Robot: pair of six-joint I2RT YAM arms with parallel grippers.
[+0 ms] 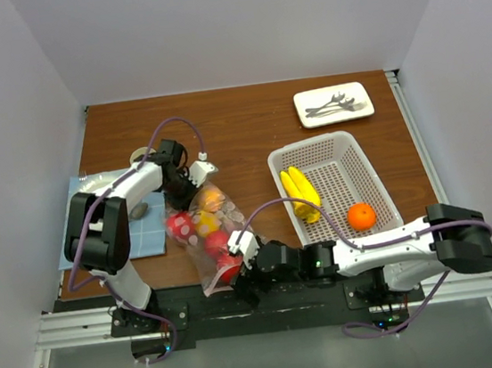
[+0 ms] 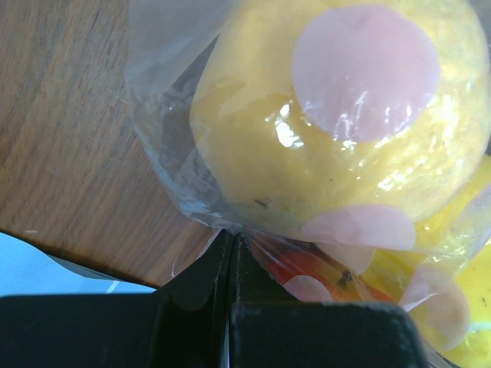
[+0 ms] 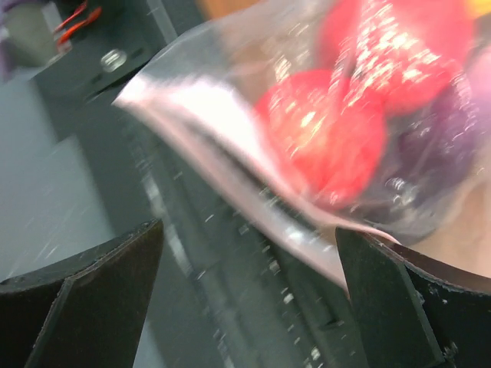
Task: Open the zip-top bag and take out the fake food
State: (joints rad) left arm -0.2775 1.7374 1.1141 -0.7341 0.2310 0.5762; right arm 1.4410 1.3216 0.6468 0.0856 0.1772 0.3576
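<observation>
The clear zip-top bag (image 1: 201,243) lies near the table's front edge and holds fake food: red, yellow and orange pieces. My left gripper (image 1: 185,188) is shut on the bag's far end; in the left wrist view its jaws (image 2: 232,238) pinch the plastic just below a yellow fruit (image 2: 337,115). My right gripper (image 1: 241,265) stands open at the bag's near end. In the right wrist view its fingers (image 3: 249,230) are wide apart, and the bag's zip strip (image 3: 253,192) runs close to the right finger, with a red fruit (image 3: 330,130) behind it. A yellow banana (image 1: 301,193) and an orange ball (image 1: 361,216) lie in the basket.
A white perforated basket (image 1: 313,144) stands right of the bag. A white plate (image 1: 333,104) with cutlery is at the back right. A blue cloth (image 1: 117,227) lies at the left under my left arm, with a beige mug (image 1: 141,155) behind it.
</observation>
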